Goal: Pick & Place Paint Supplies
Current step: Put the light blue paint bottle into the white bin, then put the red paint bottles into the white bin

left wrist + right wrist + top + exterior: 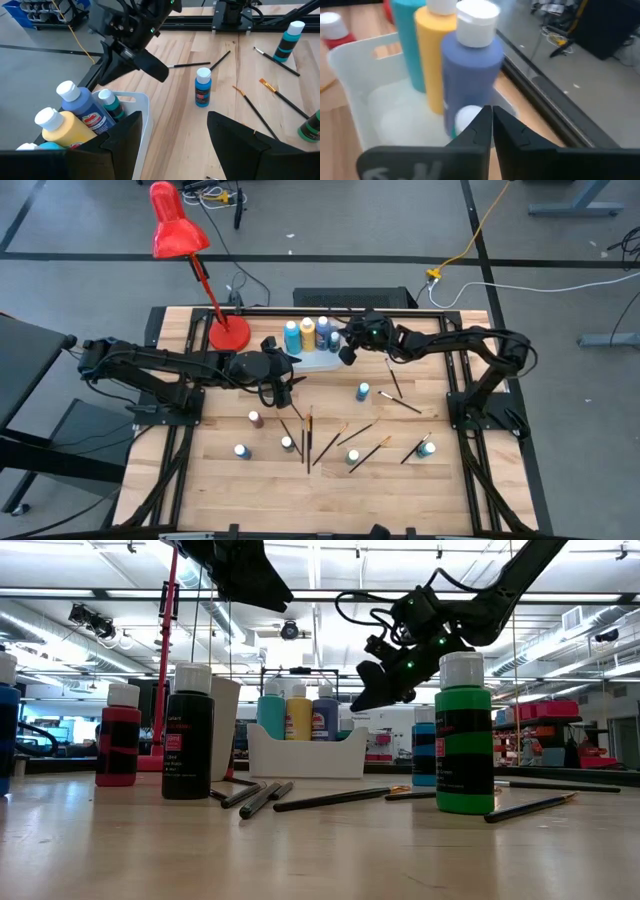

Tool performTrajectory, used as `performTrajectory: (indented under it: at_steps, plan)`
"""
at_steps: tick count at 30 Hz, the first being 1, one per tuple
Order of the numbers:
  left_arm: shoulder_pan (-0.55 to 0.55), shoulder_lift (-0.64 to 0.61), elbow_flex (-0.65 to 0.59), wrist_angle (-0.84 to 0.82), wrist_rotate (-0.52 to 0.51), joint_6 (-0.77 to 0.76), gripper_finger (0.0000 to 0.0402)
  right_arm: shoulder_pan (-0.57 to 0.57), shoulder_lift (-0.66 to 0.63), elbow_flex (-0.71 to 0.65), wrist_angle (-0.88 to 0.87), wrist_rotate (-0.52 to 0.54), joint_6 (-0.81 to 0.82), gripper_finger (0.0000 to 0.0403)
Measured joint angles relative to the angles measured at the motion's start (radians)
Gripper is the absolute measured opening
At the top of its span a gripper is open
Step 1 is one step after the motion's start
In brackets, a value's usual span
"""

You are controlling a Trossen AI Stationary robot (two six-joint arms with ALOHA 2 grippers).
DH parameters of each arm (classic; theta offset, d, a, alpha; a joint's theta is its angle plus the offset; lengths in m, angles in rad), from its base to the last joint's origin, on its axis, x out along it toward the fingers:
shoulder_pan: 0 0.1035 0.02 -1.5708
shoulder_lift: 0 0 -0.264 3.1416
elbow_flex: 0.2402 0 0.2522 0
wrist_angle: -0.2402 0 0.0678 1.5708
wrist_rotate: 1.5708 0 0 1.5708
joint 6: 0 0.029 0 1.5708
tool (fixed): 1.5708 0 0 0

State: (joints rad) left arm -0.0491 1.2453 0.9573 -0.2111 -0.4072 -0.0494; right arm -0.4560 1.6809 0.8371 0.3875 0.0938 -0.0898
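the right gripper, fingers together and empty, hovers over the white caddy. a small teal bottle stands in the caddy just beyond its fingertips, beside the blue bottle.

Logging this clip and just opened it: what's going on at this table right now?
Two arms are sorting paint supplies into a white caddy at the table's back edge. The right gripper, fingers together and holding nothing, hangs over the caddy, which holds teal, yellow and blue bottles plus a small teal bottle. The left gripper waits open beside the caddy. Several paint bottles and paintbrushes lie loose on the table.
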Motion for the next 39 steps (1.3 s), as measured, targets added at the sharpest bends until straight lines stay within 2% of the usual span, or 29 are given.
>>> performTrajectory:
  at_steps: [3,7,22,30,34,39]
  plan:
    - [0.0,0.0,0.0,0.0,0.0,0.0,0.0235,0.0,0.018,0.001,0.031,-0.048,0.002,0.0018]
    - [0.0,0.0,0.0,0.0,0.004,0.0,0.0235,0.0,0.038,0.0,0.033,-0.049,0.002,0.0005]
    - [0.0,0.0,0.0,0.0,0.006,0.002,0.0235,-0.001,0.04,0.0,0.043,-0.026,0.0,0.0006]
    - [-0.021,0.0,0.0,-0.034,0.145,0.0,0.0235,0.03,-0.031,0.0,0.045,-0.031,-0.001,0.0032]
    - [-0.079,-0.001,0.0,-0.1,0.139,0.015,0.0235,0.069,-0.076,0.0,0.018,-0.033,-0.033,0.0051]
    - [-0.177,-0.002,0.0,-0.151,0.113,0.052,0.0235,0.126,-0.105,0.0,-0.01,-0.033,-0.092,0.0094]
